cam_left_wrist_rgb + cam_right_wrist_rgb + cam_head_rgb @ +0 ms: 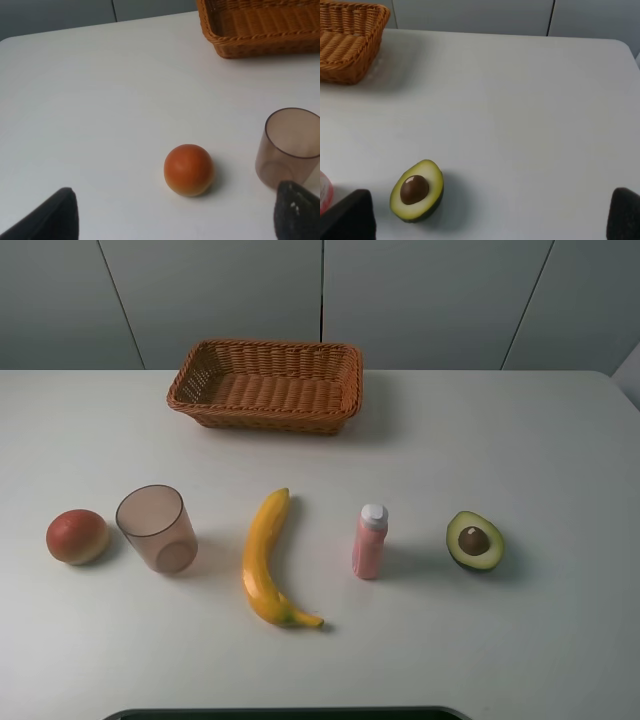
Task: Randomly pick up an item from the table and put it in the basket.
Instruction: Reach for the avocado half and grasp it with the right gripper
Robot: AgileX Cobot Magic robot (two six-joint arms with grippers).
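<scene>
The halved avocado (474, 540) lies cut side up on the white table (520, 440) at the right; it also shows in the right wrist view (417, 190). The empty wicker basket (266, 385) stands at the back middle; its corner shows in the left wrist view (260, 25) and the right wrist view (347, 45). My right gripper (487, 220) is open, back from the avocado, with nothing in it. My left gripper (172, 220) is open and empty, back from the red-orange fruit (189, 169). Neither gripper shows in the high view.
In a row along the front stand the red-orange fruit (77, 536), a translucent pinkish cup (156, 528), a banana (269, 561) and a pink bottle (370, 541) just left of the avocado. A dark edge (290, 713) runs along the table's front.
</scene>
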